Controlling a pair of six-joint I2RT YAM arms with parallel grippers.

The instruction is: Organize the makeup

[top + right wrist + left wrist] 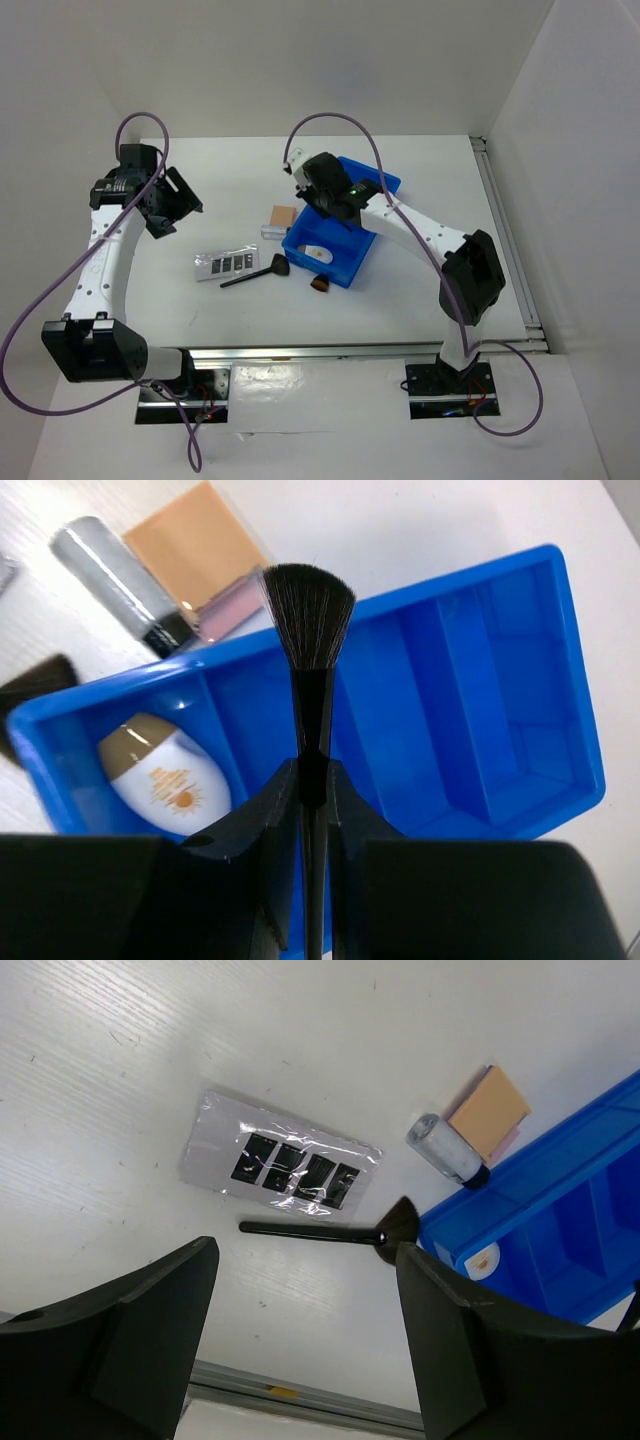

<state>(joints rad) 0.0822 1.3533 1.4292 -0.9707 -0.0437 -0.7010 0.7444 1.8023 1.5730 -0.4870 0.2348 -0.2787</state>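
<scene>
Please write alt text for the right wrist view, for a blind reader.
The right hand grips a black brush above a blue bin. A white oval bottle lies in one end compartment; a tan pad and a silver tube lie on the table beyond.

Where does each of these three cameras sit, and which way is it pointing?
Top view: fixed above and behind, looking down on the table; the left arm, right arm and blue bin show.
Left wrist: rides the left arm, looking down at the palette strip; the open left pincer frames the bottom.
Right wrist: rides the right arm, looking along the right pincer, shut on a black brush, into the bin.
Shared: both wrist views show the bin, tan pad and silver tube.
</scene>
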